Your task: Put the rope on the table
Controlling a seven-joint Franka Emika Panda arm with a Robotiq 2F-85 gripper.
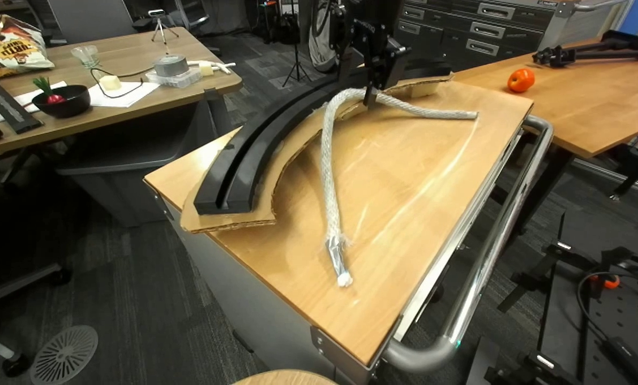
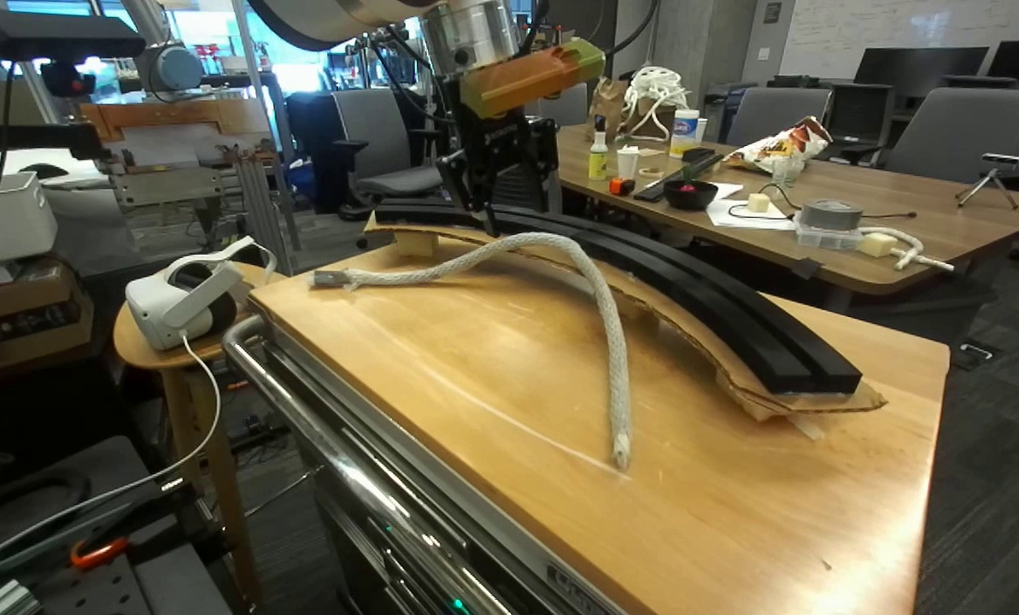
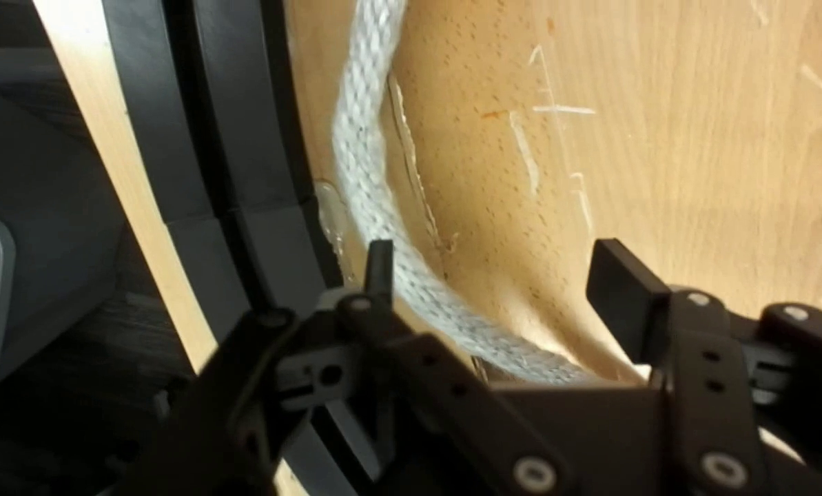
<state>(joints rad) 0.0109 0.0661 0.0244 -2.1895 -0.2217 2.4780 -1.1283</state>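
Observation:
The pale grey-white rope (image 1: 327, 160) lies bent on the light-brown table (image 1: 404, 176). In both exterior views its two ends rest on the tabletop, and its bend runs over the cardboard-edged ledge; the rope (image 2: 607, 333) and table (image 2: 492, 367) show there too. My gripper (image 1: 360, 88) is just above the bend, and it also shows in an exterior view (image 2: 511, 212). In the wrist view the gripper (image 3: 490, 258) has its fingers wide apart. The rope (image 3: 366, 158) passes below and between them, not clasped; its lower part is hidden behind the gripper body.
A black curved grooved strip (image 1: 244, 166) sits on the ledge (image 1: 286, 155) beside the rope. A metal tube rail (image 1: 492, 256) runs along the table's side. A cluttered desk (image 2: 928, 201) stands beyond, and a stool with a white headset (image 2: 172, 299) stands close by.

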